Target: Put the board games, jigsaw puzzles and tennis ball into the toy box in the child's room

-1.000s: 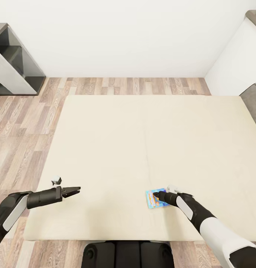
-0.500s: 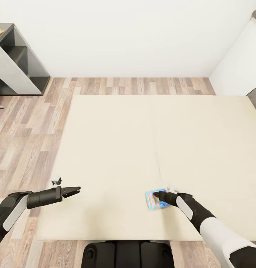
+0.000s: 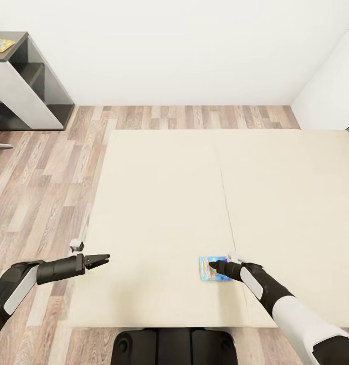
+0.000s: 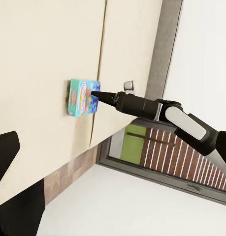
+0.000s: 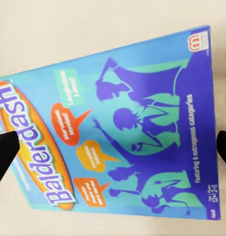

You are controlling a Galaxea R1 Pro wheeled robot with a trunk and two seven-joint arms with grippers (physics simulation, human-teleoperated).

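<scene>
A blue board game (image 3: 206, 269) with cartoon figures hangs low over the near part of the cream bed (image 3: 194, 203), and my right gripper (image 3: 215, 265) is shut on it. The right wrist view looks straight down on its cover (image 5: 122, 132), with a dark fingertip (image 5: 4, 152) at each side edge. From the left wrist view I see the same board game (image 4: 80, 97) at the tip of my right gripper (image 4: 93, 93). My left gripper (image 3: 103, 260) is open and holds nothing, over the bed's left edge. A jigsaw puzzle (image 3: 2, 44) lies on the table's dark side section (image 3: 22, 76) at the far left.
Wood-plank floor (image 3: 37, 192) runs along the left of the bed and behind it. White walls close the back, and a white panel (image 3: 331, 86) stands at the far right. My dark base (image 3: 174, 347) sits at the bed's near edge.
The whole picture has shifted right, so the camera has moved left. More of the table end and the jigsaw puzzle has come into view. Both grippers and the held board game keep their places.
</scene>
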